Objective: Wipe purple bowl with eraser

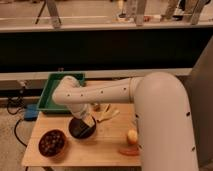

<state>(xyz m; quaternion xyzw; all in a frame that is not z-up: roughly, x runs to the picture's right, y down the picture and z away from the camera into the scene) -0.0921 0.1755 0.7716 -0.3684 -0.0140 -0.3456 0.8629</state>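
The purple bowl (80, 129) sits on the wooden table (105, 145), left of its middle. It is dark, round and shallow. My white arm reaches in from the right and bends down over the bowl. My gripper (84, 118) is at the bowl's far rim, pointing down into it and covering part of the inside. The eraser is hidden; I cannot make it out at the gripper.
A reddish-brown bowl (52, 142) with bumpy dark contents sits at the table's front left. A green tray (54, 94) stands at the back left. A pale object (108, 116) lies right of the purple bowl. A yellow fruit (131, 136) and an orange item (129, 151) lie at the front right.
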